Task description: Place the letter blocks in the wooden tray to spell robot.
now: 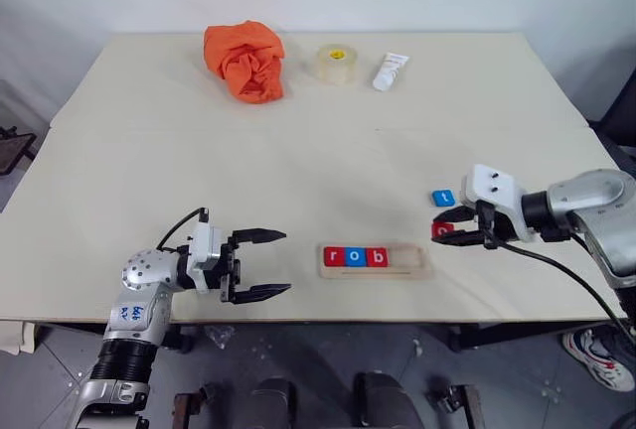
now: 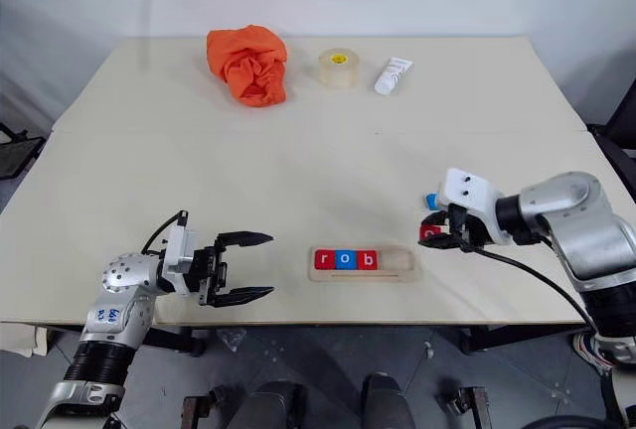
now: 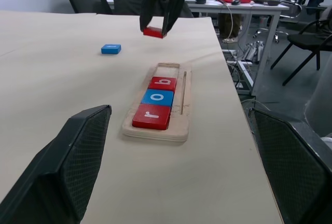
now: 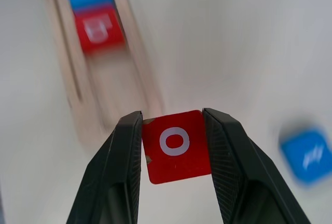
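Observation:
The wooden tray (image 1: pixel 376 273) lies near the table's front edge and holds a red r (image 1: pixel 334 256), a blue o (image 1: pixel 356 256) and a red b (image 1: pixel 378 256) at its left end. My right gripper (image 4: pixel 174 154) is shut on a red o block (image 4: pixel 176 146), lifted off the table just right of the tray (image 4: pixel 132 53). A blue t block (image 1: pixel 443 197) lies flat on the table behind that gripper. My left gripper (image 1: pixel 263 264) hangs open and holds nothing, left of the tray, its fingers pointing at it.
At the table's back lie a crumpled orange cloth (image 1: pixel 246 60), a roll of clear tape (image 1: pixel 336 64) and a small white tube (image 1: pixel 390 71). The tray's right part has free slots. A black cable runs from the right wrist.

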Available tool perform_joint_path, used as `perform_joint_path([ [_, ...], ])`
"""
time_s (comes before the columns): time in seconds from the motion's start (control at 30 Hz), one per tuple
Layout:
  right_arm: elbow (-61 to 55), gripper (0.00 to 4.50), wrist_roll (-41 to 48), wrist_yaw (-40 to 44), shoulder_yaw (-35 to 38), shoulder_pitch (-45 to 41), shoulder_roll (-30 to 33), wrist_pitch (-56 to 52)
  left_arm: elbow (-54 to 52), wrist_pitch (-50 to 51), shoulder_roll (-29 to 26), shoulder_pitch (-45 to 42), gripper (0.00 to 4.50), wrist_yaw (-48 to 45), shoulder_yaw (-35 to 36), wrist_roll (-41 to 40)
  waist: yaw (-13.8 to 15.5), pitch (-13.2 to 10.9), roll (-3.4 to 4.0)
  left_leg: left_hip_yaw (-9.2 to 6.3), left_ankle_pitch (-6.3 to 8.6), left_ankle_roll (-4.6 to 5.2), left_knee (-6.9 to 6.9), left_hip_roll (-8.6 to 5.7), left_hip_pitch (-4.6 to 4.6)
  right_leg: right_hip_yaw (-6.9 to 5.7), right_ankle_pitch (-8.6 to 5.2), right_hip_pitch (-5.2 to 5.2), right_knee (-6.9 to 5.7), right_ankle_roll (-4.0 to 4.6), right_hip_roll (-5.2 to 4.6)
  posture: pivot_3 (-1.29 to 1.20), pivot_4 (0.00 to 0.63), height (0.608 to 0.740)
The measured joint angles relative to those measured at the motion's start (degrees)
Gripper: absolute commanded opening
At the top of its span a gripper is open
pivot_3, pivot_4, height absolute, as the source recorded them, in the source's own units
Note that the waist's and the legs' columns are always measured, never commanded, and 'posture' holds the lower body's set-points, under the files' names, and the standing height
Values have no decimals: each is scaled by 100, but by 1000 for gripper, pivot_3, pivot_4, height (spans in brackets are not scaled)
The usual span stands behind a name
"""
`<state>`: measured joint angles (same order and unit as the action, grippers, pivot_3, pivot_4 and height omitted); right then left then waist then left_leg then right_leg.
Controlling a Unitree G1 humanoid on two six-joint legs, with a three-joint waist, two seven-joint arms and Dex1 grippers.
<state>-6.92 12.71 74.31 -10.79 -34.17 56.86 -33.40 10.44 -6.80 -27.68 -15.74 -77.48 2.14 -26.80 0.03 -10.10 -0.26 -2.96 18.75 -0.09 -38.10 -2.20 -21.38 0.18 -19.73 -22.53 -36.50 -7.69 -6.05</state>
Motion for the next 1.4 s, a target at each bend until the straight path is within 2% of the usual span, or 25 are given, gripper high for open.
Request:
perform_joint_path([
  [0.13, -168, 1378, -214, 116, -642, -56, -138, -52, 4, -24, 0, -4, 4500, -24, -1, 0, -3, 0, 0, -7, 0, 1, 0, -7, -12, -3, 0, -7, 2, 0, -6, 0, 150, 740],
  [0.33, -54, 1378, -386, 167, -900, -320, -333, 74, 7, -40, 3, -9, 4500, -32, -6, 0, -26, 0, 0, -5, 0, 0, -1, -5, -12, -24, 0, -8, 1, 0, -3, 0, 150, 740],
  [1.1, 103, 1378, -479, 246, -991, -414, -754, -58, -104, -42, 2, 152, 4500, 53, 1, 0, -14, 0, 0, -9, 0, 0, -1, -6, -13, -35, 0, -7, 0, 0, -7, 0, 150, 740],
  [1.4, 51, 4383, -470, 235, -1136, -362, -768, -161, -104, -43, 2, 151, 4500, 82, 4, 0, -17, 0, 0, -9, 0, 0, -1, -6, -13, -36, 0, -7, 0, -1, -7, 0, 150, 740],
])
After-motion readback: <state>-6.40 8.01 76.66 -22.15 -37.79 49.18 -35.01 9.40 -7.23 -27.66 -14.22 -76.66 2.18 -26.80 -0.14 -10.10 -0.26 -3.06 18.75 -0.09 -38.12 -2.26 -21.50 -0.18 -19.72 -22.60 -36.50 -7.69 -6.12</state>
